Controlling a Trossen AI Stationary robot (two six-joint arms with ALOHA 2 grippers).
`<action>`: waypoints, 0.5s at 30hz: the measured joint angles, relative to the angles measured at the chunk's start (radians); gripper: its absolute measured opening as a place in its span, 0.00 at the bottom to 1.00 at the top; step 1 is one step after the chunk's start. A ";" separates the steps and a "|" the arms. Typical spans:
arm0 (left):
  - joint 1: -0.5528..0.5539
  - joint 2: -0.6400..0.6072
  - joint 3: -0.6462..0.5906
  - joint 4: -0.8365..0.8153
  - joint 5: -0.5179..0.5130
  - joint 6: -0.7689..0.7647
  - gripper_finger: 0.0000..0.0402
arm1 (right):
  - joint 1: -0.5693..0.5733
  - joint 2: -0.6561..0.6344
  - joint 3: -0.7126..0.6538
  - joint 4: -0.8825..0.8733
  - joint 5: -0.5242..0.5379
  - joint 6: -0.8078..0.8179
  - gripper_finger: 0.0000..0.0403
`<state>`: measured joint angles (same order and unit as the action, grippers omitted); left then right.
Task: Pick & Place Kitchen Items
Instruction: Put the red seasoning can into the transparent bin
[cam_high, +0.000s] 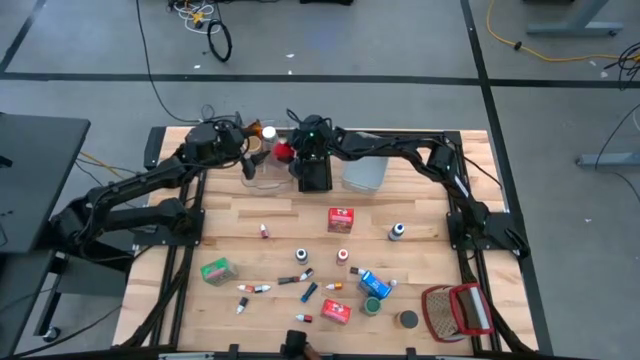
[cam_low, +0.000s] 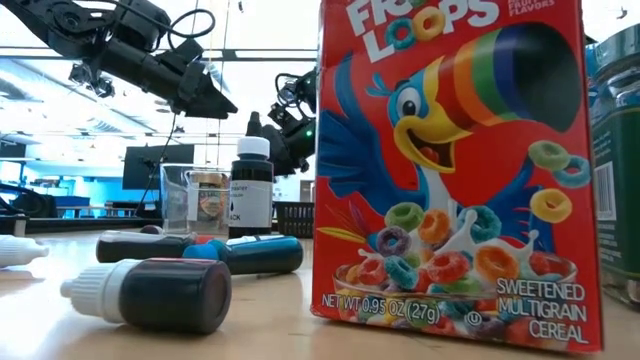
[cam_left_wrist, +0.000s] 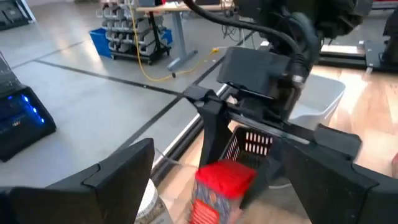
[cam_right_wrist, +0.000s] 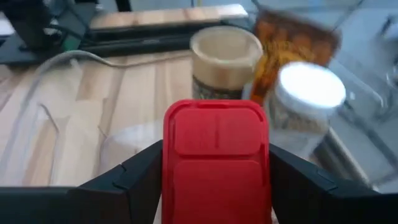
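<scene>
- The right gripper is clamped on a red-capped jar, one finger on each flat side of its lid. In the high view the jar hangs at about 12 o'clock on the table, over the clear bin.
- The jar looks small, light and stiff. Its plastic lid is smooth, so it could slip, and the flat sides are the sensible place to hold it.
- The left gripper hovers just at 9 o'clock of the jar with its fingers apart and nothing between them.
- In the way: a white-lidded jar, a tan-lidded jar and an orange packet already crowd the clear bin, so room for setting down is tight. The two grippers are also close to each other.
- A black bin and a grey bin stand at 3 o'clock of the clear bin.
- Around: a red box, a green can, a small dark bottle and little tubes lie loose toward 6 o'clock, and a wire basket lies at 5 o'clock.
- In the low view a cereal box stands nearest the camera.
</scene>
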<state>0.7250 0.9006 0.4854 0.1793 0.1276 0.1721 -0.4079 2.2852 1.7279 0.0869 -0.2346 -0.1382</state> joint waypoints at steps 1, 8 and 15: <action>0.000 0.000 0.000 0.002 0.000 0.003 0.89 | 0.003 -0.001 0.000 0.018 0.014 -0.011 0.63; 0.000 0.000 0.000 -0.007 -0.003 0.023 0.89 | 0.004 -0.004 0.001 0.002 -0.014 0.071 0.63; 0.000 0.001 0.000 -0.050 -0.003 -0.010 0.89 | 0.027 -0.010 0.001 0.042 -0.017 -0.009 0.62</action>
<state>0.7254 0.9012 0.4858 0.1296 0.1242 0.1622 -0.3808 2.2757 1.7287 0.1292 -0.2521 -0.1470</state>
